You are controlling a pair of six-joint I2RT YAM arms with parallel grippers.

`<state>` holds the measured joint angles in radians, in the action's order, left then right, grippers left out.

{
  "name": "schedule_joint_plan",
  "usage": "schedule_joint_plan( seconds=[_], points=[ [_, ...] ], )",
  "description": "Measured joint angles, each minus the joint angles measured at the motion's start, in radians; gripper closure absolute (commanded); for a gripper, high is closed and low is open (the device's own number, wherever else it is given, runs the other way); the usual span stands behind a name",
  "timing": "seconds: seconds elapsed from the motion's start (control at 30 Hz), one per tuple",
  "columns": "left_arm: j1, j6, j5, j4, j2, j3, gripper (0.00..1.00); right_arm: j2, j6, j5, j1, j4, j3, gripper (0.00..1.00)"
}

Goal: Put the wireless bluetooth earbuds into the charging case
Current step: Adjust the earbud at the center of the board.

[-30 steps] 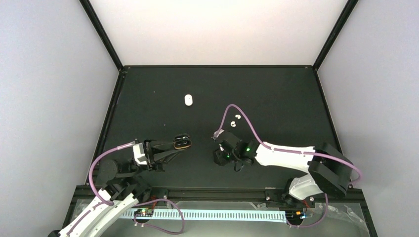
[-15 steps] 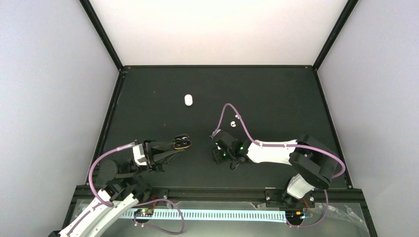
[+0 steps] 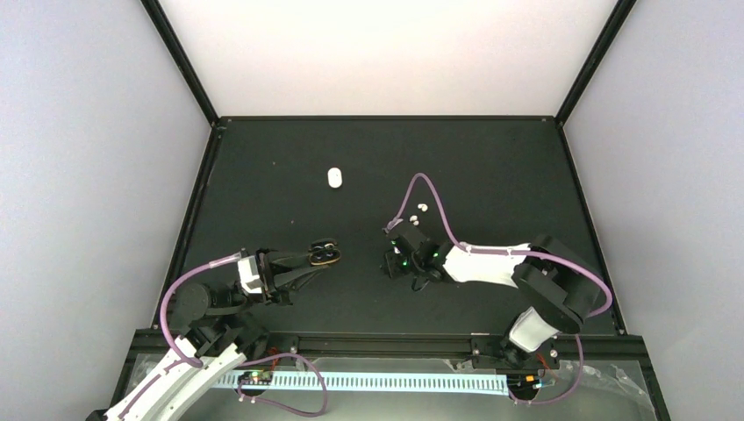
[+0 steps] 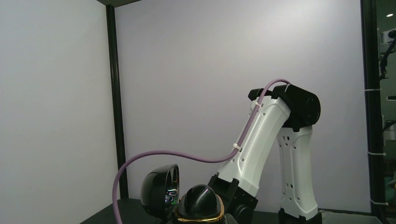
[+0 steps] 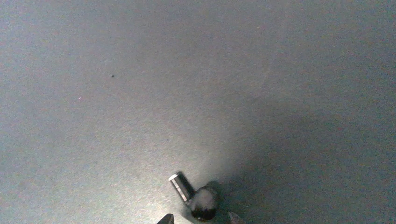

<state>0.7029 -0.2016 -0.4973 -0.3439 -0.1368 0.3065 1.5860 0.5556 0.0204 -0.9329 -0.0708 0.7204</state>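
Observation:
My left gripper [image 3: 314, 258] is shut on the open black charging case [image 3: 325, 253] with a gold rim and holds it near the table's middle. In the left wrist view the case [image 4: 200, 215] shows its raised lid [image 4: 159, 191] and a glossy black dome inside the rim. My right gripper [image 3: 390, 261] points down at the table, open. In the right wrist view a black earbud [image 5: 198, 200] lies on the table between its fingertips [image 5: 167, 218], with my right gripper [image 5: 200, 219] straddling it. Two white earbuds [image 3: 419, 209] lie just beyond the right wrist.
A small white charging case [image 3: 334, 178] lies closed further back on the black table [image 3: 491, 167]. The right arm's purple cable [image 3: 430, 189] loops over the white earbuds. Black frame posts and grey walls enclose the table.
My right gripper has moved a little away from the near edge and its arm has folded in. The left gripper and black case have not moved.

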Motion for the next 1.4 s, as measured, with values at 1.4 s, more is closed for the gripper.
schedule_joint_plan(
  seconds=[1.4],
  points=[
    [0.0, 0.035, 0.0, 0.026, 0.012, 0.0, 0.98, 0.069, 0.024, -0.024, 0.052, 0.011, 0.055, 0.94]
  ],
)
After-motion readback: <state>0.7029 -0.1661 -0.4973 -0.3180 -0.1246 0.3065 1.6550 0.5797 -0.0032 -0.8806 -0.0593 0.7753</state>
